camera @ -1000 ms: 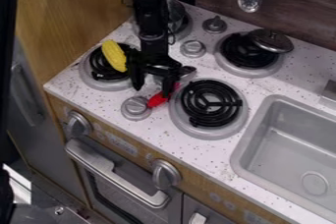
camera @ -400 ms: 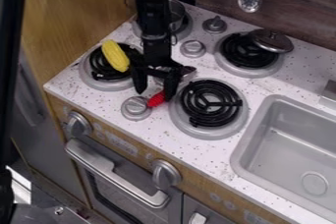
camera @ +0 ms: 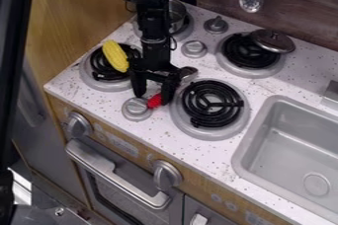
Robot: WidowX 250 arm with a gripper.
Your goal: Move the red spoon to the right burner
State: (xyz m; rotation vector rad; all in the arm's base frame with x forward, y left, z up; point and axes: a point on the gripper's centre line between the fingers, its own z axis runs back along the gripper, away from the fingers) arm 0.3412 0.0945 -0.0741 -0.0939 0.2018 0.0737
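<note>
So the red spoon (camera: 154, 101) is lying on the stove top (camera: 158, 130), handle right by a front knob (camera: 137, 109). There's a metal pot (camera: 177, 16) on the back left burner (camera: 189, 27), can't make out inside. Arm hangs down from up top, tool (camera: 152, 97) spread wide over the spoon, gripping nothing.
</note>
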